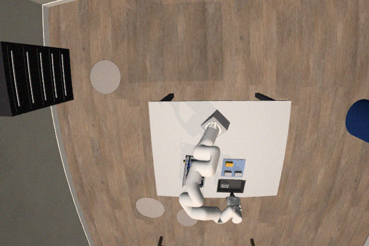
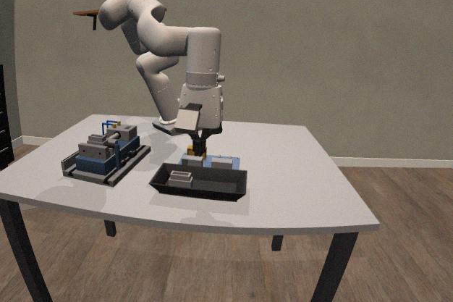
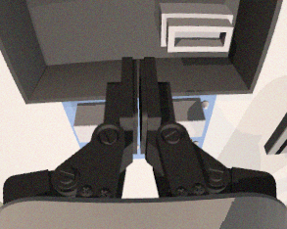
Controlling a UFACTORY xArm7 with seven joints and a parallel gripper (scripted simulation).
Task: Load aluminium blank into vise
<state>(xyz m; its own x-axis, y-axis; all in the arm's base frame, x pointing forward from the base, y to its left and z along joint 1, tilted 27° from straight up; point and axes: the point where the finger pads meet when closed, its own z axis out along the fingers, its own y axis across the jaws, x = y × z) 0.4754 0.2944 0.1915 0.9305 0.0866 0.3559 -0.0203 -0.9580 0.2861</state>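
My gripper (image 2: 197, 146) fingers pressed together, holding nothing, above outfeed tray, in front of infeed plate (image 2: 236, 161). 2 aluminium blanks (image 1: 233, 173) on plate; finished part (image 2: 179, 178) in outfeed tray (image 2: 205, 192). Risk: descending like this brings shut fingers down into outfeed tray.

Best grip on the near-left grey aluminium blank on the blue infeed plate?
Take the grey aluminium blank across its two long side faces, from straight above. It lies flat on the blue infeed plate with its top free. The shut tool must open first.
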